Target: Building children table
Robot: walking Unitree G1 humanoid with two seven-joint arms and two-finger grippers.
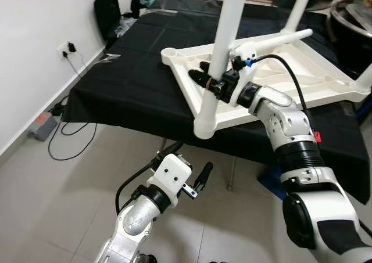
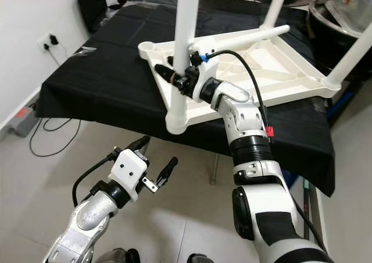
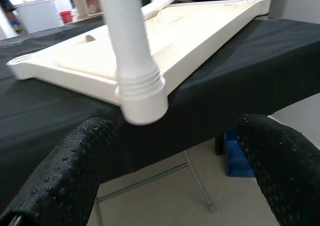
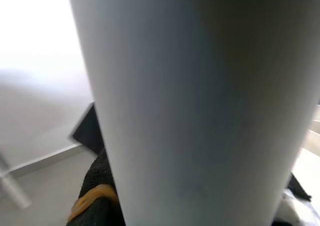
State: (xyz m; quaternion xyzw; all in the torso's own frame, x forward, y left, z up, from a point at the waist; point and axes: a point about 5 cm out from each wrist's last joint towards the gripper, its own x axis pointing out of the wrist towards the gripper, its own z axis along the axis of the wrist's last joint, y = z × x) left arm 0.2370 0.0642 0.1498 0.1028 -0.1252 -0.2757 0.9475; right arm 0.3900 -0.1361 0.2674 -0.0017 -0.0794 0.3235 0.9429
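A white plastic children's table top (image 1: 302, 71) lies upside down on a black-draped table (image 1: 128, 71). A white leg (image 1: 224, 36) stands upright in its near corner socket (image 1: 204, 123). My right gripper (image 1: 209, 80) is shut on this leg a little above the socket; the leg (image 4: 200, 101) looms very close in the right wrist view beside a black finger (image 4: 97, 186). My left gripper (image 1: 189, 161) hangs open over the floor, below and in front of that corner, holding nothing. The left wrist view looks between its fingers (image 3: 65, 171) at the socket (image 3: 142, 101).
More white legs rise at the back (image 1: 299, 4) and far right (image 1: 366, 77). A wall socket (image 1: 67, 47), cables (image 1: 70, 135) and a power strip (image 1: 42, 125) lie by the left wall. A blue box (image 1: 270, 179) sits under the table. A dark pot (image 1: 349, 25) stands at the right.
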